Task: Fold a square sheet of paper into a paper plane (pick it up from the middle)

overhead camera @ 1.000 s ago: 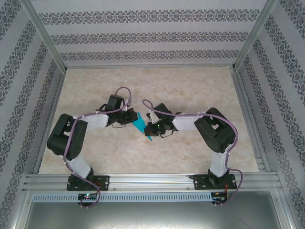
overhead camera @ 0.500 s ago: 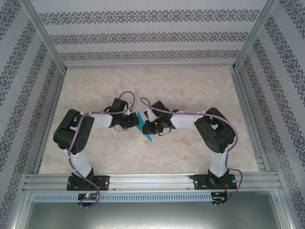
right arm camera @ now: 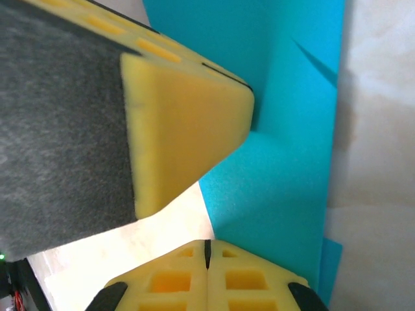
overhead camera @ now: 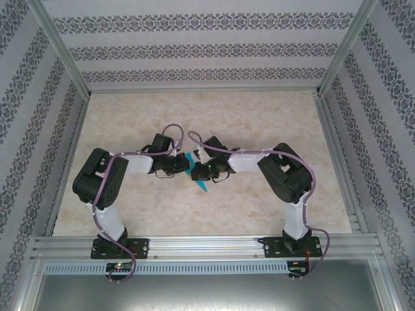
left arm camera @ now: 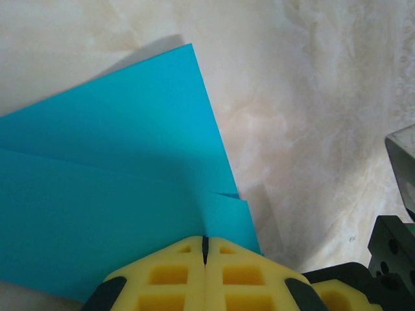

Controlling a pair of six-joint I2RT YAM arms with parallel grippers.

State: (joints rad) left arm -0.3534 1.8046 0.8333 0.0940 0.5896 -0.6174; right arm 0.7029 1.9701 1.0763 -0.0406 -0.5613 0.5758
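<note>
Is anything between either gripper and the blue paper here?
Nothing visible stands between them. The left gripper is shut on the edge of the folded paper, and the right gripper is shut right against it.

Top external: fixed high behind the 2 arm bases, facing down and forward, distant, taking in the whole table. Left wrist: close range, looking along its own yellow fingers onto the teal paper. Right wrist: likewise close, from the opposite side. All 3 share that paper
</note>
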